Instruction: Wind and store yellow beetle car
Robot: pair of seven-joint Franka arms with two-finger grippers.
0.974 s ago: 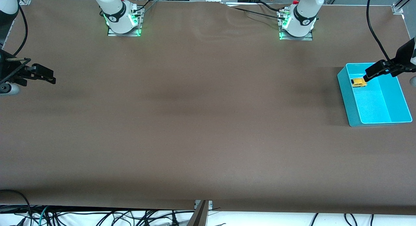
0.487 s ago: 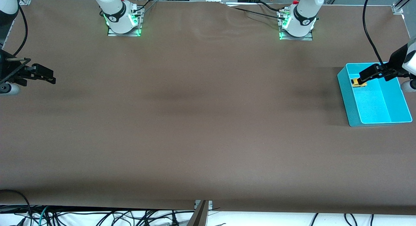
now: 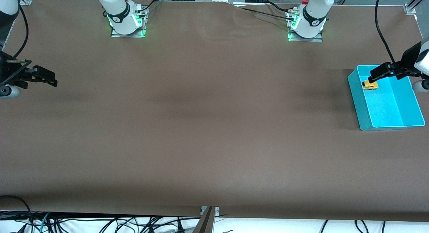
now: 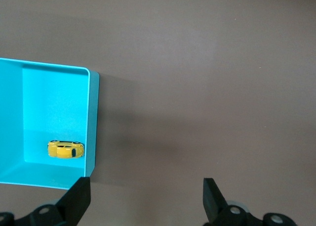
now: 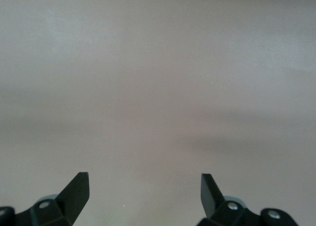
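The yellow beetle car (image 3: 369,85) lies on the floor of the teal bin (image 3: 356,89) at the left arm's end of the table, tucked into the bin's corner farthest from the front camera. In the front view its long axis runs about three to nine o'clock. The left gripper (image 3: 376,72) hovers over that corner, spread and empty; the car sits just at its eight o'clock. The right gripper (image 3: 50,79), also spread, waits over bare table at its own end, so the left arm is far nearer.
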